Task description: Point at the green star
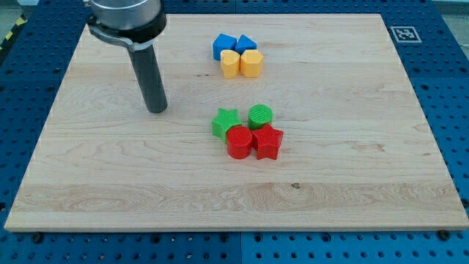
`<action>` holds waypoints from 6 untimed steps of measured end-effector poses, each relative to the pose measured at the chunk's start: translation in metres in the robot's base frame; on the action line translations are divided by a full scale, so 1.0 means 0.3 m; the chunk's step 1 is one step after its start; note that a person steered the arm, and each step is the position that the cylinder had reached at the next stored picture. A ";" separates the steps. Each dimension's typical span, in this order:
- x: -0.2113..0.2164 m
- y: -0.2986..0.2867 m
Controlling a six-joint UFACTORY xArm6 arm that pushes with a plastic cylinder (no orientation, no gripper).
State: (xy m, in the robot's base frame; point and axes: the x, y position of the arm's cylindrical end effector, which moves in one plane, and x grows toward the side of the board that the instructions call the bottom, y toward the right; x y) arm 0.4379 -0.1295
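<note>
The green star (224,122) lies near the board's middle. It touches a red round block (239,142) on its lower right, with a green round block (260,116) to its right. A red star (268,141) sits right of the red round block. My tip (157,109) rests on the board to the left of the green star, about a block's width and a half away, apart from all blocks.
A second cluster sits near the view's top: a blue block (223,45), a blue triangular block (245,44), a yellow heart-shaped block (231,64) and a yellow hexagonal block (251,63). The wooden board (88,183) lies on a blue perforated table.
</note>
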 end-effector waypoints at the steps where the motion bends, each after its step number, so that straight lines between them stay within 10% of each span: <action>1: 0.080 0.082; 6: 0.171 0.259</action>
